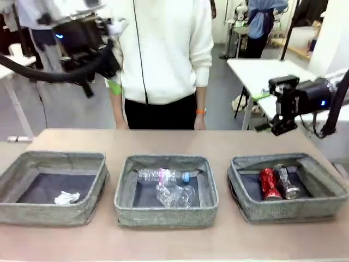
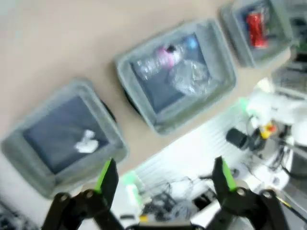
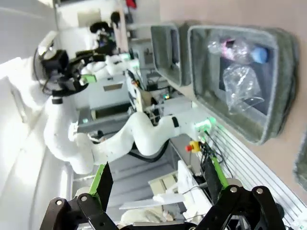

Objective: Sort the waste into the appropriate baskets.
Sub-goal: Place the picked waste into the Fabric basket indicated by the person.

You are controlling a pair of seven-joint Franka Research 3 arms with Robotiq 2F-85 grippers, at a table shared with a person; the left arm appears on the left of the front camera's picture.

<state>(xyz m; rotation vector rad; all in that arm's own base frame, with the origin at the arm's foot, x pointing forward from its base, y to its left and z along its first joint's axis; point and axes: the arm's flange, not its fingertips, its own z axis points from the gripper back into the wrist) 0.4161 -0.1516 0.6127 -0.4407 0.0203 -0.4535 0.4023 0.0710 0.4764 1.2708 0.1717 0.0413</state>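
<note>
- Worktop (image 1: pixel 163 143): tan surface carrying three grey woven baskets in a row across the front view; a person in a white top (image 1: pixel 163 49) stands at its far side.
- Left basket (image 1: pixel 16 185): holds one white crumpled paper ball (image 1: pixel 66 197), lying near its front wall. In the left wrist view the same basket (image 2: pixel 29 143) sits just above the left finger, with the paper ball (image 2: pixel 87 142) inside it.
- Middle basket (image 1: pixel 122 191): holds the clear blue-capped bottle with pink label (image 1: pixel 162 176), lying on its side towards the back, and the clear plastic cup (image 1: pixel 175 195), just in front of it and touching or nearly so.
- Right basket (image 1: pixel 322 185): holds the crushed red can (image 1: pixel 268 183) and the dark printed can (image 1: pixel 287 183), side by side and close together.
- Left gripper (image 2: pixel 165 178): raised above the worktop at upper left in the front view; fingers (image 2: pixel 107 176) spread wide with nothing between them, well clear of all the waste.
- Right gripper (image 3: pixel 155 181): held high at the right of the front view (image 1: pixel 283 124), above and behind the right basket; fingers (image 3: pixel 102 181) spread wide, gripping nothing, apart from both cans.
</note>
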